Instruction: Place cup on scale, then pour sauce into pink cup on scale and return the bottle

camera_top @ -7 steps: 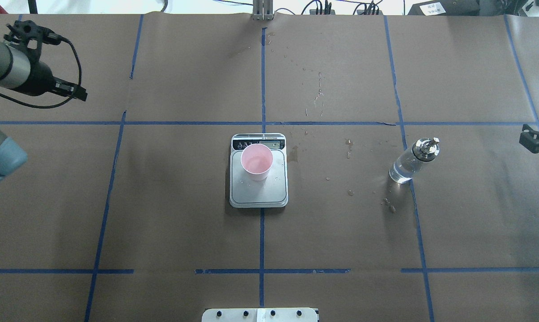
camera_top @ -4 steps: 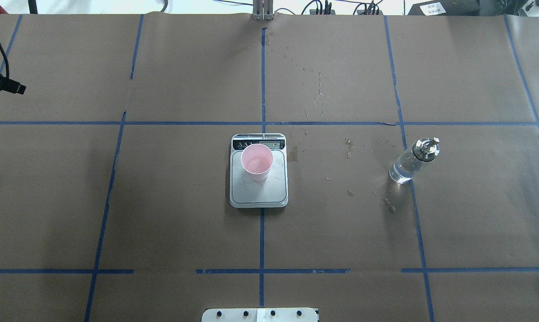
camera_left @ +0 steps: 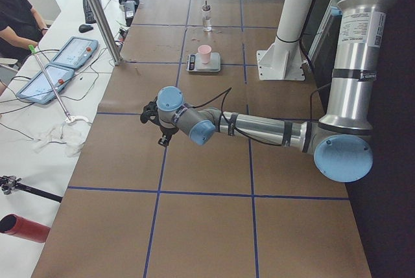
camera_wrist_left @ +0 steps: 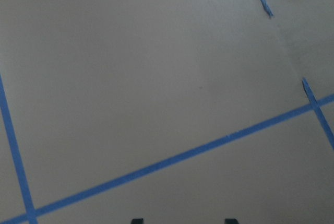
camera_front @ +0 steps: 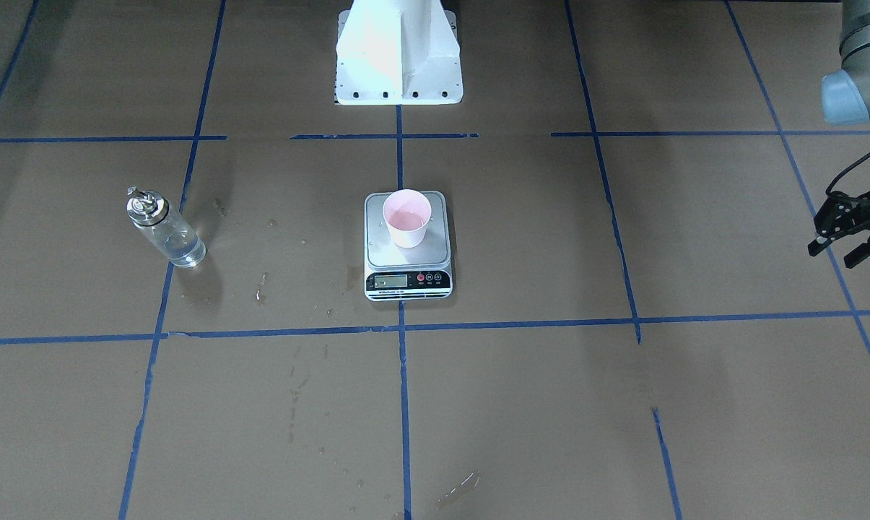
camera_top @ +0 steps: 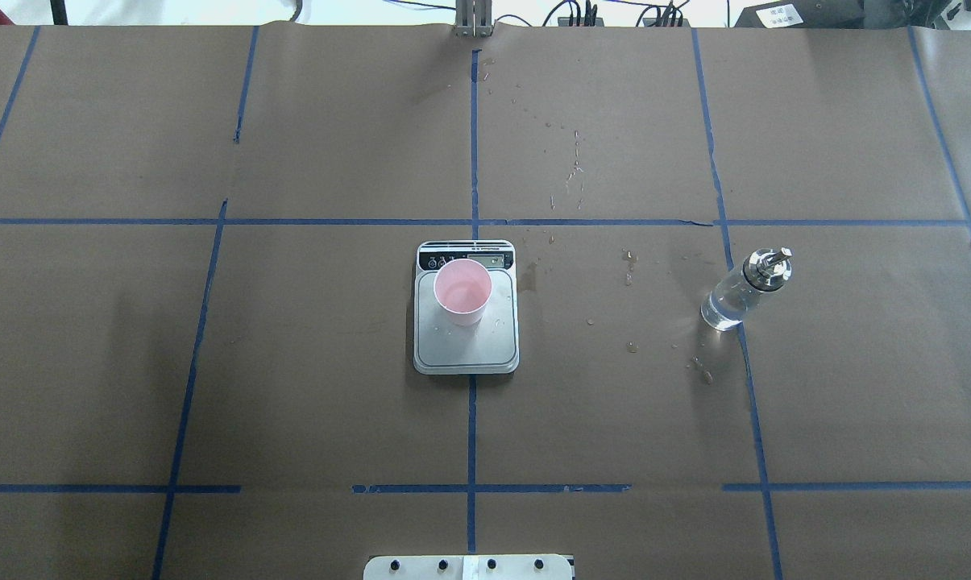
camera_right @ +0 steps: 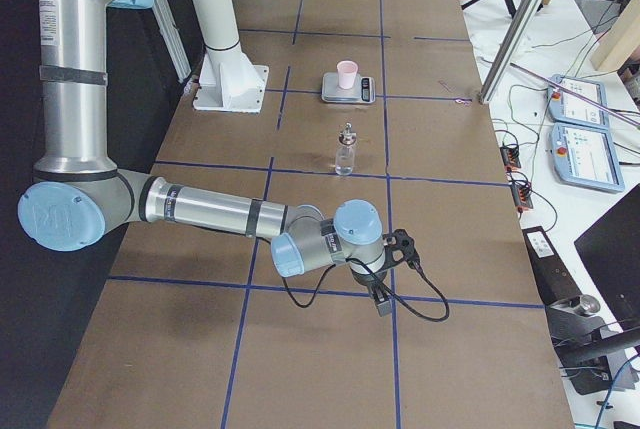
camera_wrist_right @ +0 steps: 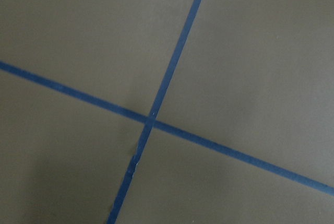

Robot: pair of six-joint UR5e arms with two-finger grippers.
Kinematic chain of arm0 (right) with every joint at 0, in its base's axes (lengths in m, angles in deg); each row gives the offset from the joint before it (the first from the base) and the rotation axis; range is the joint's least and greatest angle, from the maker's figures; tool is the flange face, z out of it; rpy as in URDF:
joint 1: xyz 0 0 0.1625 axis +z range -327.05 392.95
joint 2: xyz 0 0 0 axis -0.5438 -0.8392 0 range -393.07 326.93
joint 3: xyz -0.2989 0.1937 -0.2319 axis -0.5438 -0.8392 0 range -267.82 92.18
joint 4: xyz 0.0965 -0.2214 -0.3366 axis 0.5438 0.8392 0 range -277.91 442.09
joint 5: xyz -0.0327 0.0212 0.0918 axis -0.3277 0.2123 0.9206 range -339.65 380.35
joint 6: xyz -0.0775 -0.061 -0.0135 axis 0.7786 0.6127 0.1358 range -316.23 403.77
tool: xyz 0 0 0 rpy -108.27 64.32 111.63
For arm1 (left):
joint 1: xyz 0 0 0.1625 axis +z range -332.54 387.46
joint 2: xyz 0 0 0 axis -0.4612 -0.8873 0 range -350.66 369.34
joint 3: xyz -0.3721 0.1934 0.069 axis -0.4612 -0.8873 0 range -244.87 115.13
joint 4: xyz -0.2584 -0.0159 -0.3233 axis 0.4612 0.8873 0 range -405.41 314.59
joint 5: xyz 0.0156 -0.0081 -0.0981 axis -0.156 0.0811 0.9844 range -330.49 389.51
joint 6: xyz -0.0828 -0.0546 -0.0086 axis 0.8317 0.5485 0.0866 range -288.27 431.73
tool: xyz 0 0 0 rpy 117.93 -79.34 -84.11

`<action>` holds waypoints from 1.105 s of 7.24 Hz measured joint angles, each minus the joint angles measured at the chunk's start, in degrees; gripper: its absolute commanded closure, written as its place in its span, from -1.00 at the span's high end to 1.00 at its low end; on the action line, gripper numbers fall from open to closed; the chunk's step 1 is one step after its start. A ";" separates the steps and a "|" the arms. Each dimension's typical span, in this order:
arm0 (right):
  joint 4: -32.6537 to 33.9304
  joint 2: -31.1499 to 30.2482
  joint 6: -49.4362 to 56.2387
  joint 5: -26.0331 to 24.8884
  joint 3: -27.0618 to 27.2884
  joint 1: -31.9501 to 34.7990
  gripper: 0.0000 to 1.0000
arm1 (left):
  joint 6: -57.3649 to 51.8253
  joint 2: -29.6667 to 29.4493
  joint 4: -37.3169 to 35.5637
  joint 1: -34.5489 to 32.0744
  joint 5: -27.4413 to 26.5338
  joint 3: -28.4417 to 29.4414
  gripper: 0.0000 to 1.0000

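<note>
Evidently pulling back on both sides. Gone from the overhead view within the last second: the bulk of the left arm at upper left and the dark tip of the right gripper at the right edge. Now just a black sliver at the left border. No shift at all in the task's things over that same second.

Open and empty, the left gripper, hanging near the left end of the table, fingertips set apart over bare paper and blue tape in its wrist view. Low over the table's right end, the right gripper, seen only from the side camera there; wide open. Nothing but tape lines in its wrist view.

Upright on the scale, the cup, toward the display end of the platform. Upright on the table too, the bottle, well to the robot's right of the scale, cap on, touched by nothing, clear sauce visible through the glass. Scattered wet spots between scale and bottle. Liquid in the cup — too faint to confirm; display unreadable.

Reads as the closing retreat: cup placed, bottle set back down and released, probably nothing left but parking the arms.
</note>
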 measured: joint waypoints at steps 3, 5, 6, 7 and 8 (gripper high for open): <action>28.27 6.81 15.01 1.44 4.73 0.40 1.00 | -0.34 1.19 -4.96 -1.40 1.77 -0.35 0.23; 34.09 6.81 15.66 1.37 9.20 0.53 1.00 | -4.74 1.76 -13.71 -5.54 1.94 -2.38 0.50; 34.54 6.39 14.94 1.12 10.74 0.55 1.00 | -8.03 2.68 -19.87 -9.50 1.79 -5.26 0.99; 34.67 6.12 13.95 0.88 11.49 0.56 1.00 | -10.68 3.23 -24.72 -14.07 1.40 -7.63 1.00; 34.71 6.02 13.47 0.90 11.83 0.56 1.00 | -13.79 3.47 -26.99 -17.84 0.98 -8.49 1.00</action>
